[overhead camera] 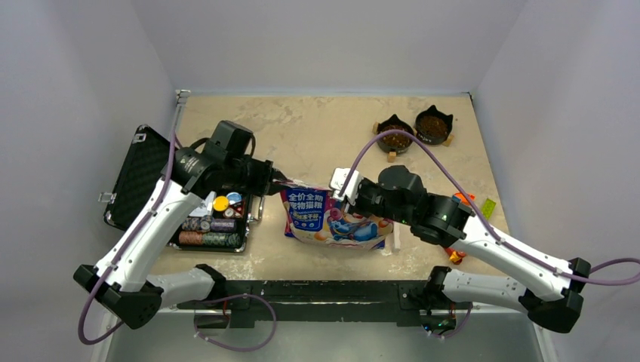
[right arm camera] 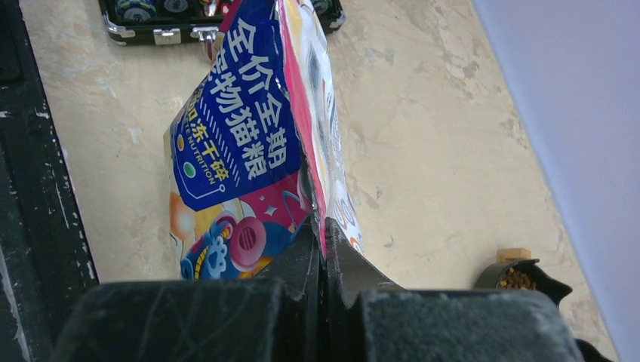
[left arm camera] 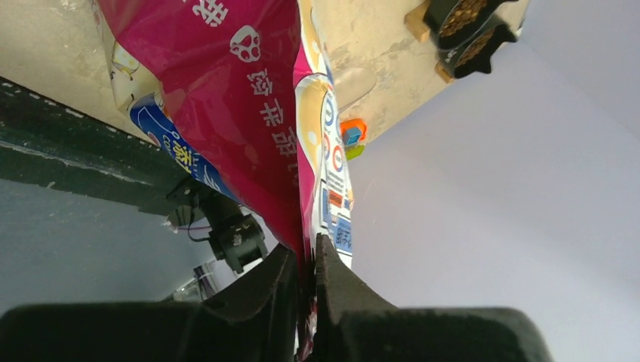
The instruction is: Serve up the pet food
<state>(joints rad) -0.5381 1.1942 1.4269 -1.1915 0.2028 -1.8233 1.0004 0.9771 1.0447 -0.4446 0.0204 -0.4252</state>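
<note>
The pink-blue-white cartoon-printed foil pet food bag (overhead camera: 332, 220) is held up over mid-table, near the front edge. The left gripper (overhead camera: 278, 182) is at its far left corner, and the right gripper (overhead camera: 338, 188) is clamped near the middle of its far edge.

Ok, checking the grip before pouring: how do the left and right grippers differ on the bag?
The left gripper is on the bag at its far left corner, the right gripper near the middle of its far edge. The left gripper sits beside the open chip case, the right gripper well away from it. The right is shut on the bag, the left slightly open around it.
</note>
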